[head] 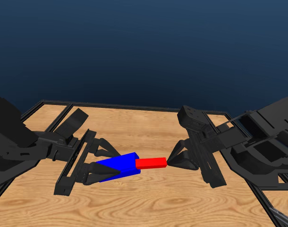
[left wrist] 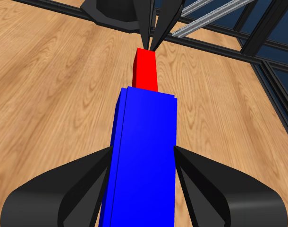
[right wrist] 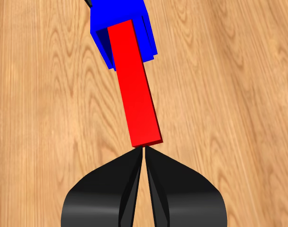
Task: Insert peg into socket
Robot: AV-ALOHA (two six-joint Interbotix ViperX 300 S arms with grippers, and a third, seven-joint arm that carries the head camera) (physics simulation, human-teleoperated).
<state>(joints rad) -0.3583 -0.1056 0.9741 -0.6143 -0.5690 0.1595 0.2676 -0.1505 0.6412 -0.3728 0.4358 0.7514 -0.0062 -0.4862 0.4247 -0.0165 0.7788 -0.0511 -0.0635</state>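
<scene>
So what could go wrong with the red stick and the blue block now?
The right fingers are closed at the very end of the red peg without holding it, so it might slip or twist. The peg also looks slightly tilted where it enters the blue socket, so pushing could jam it or shove the socket in the left fingers.

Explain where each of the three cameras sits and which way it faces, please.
Head view: above the table, looking down at both arms; left gripper holds the blue socket, red peg entering it.
Left wrist view: on the left wrist, along its fingers clamping the socket, toward the peg.
Right wrist view: on the right wrist, along its closed gripper behind the peg.
All three views share the peg and the socket.
</scene>
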